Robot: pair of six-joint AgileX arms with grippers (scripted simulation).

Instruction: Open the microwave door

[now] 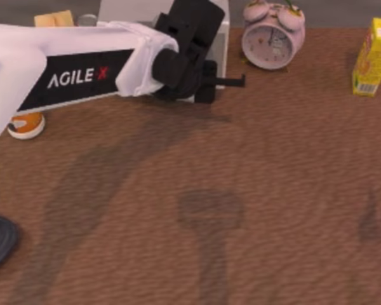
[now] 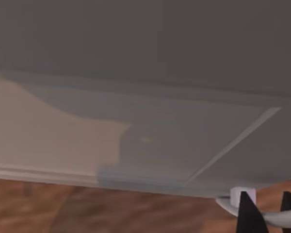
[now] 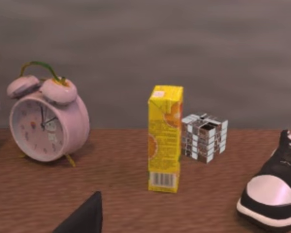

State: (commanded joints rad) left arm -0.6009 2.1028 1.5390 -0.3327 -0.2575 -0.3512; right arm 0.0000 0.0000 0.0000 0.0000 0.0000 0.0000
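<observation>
The microwave (image 1: 130, 11) stands at the table's back edge, largely hidden under my left arm. My left gripper (image 1: 206, 79) is at its front right corner. Seen from the left wrist, the microwave door (image 2: 150, 121) fills the picture as a light-grey panel with a large window. The door's curved grey handle (image 2: 274, 219) on a small white mount (image 2: 242, 195) runs between my two black fingertips (image 2: 247, 216), which sit close on either side of it. My right arm is out of the top view; a single black fingertip (image 3: 89, 216) shows in the right wrist view.
A pink alarm clock (image 1: 273, 35) stands right of the microwave, and a yellow juice carton (image 1: 373, 57) at the far right. A mirrored cube (image 3: 203, 137) and a black-and-white shoe (image 3: 274, 189) lie right of the carton. An orange-and-white object (image 1: 25, 124) lies at the left.
</observation>
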